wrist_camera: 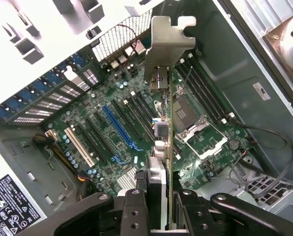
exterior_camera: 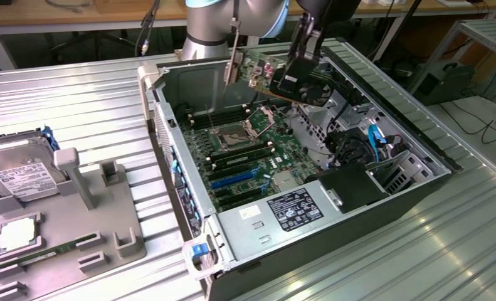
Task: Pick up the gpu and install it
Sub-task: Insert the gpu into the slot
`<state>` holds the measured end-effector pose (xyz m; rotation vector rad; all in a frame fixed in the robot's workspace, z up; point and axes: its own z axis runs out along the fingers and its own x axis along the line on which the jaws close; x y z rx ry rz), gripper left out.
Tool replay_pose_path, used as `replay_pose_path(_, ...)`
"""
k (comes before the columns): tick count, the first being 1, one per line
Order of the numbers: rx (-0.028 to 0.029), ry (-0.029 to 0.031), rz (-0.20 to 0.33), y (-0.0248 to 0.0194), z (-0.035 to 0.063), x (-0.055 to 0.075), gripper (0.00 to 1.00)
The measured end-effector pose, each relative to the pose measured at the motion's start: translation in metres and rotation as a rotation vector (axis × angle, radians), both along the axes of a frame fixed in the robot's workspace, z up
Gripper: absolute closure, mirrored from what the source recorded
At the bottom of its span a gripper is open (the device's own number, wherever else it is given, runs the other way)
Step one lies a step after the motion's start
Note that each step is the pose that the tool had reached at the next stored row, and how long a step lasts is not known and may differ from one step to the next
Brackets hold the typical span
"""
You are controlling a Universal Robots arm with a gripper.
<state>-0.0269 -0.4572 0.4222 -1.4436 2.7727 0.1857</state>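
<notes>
The gpu (exterior_camera: 259, 72) hangs above the open computer case (exterior_camera: 415, 138), held on edge with its silvery bracket (exterior_camera: 232, 68) standing upright. My gripper (exterior_camera: 295, 74) is shut on the card's other end. In the wrist view the gpu (wrist_camera: 164, 142) runs edge-on away from the gripper (wrist_camera: 161, 214), and its bracket (wrist_camera: 162, 49) is at the far end. Black fingers (wrist_camera: 135, 211) press on both faces of the card. Below it lies the motherboard with a blue slot (wrist_camera: 119, 128) and the CPU socket (wrist_camera: 198, 132). The card is clear of the board.
On the exterior view's left, a grey fixture tray (exterior_camera: 89, 216) carries a hard drive (exterior_camera: 22, 175), a CPU (exterior_camera: 17, 235) and a memory stick (exterior_camera: 42, 256). Inside the case are the power supply (exterior_camera: 294, 210), cables (exterior_camera: 357, 147) and memory slots (wrist_camera: 205, 93). The case walls stand below the card.
</notes>
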Motion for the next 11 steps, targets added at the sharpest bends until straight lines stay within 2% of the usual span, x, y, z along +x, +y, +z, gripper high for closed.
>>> replay_pose_path(8,0.0042,-0.0006,0.065,-0.0003,0.0,0.0,0.72)
replay_pose_path(11,0.0039,-0.0062,0.086,-0.0004,-0.0001,0.0,0.72)
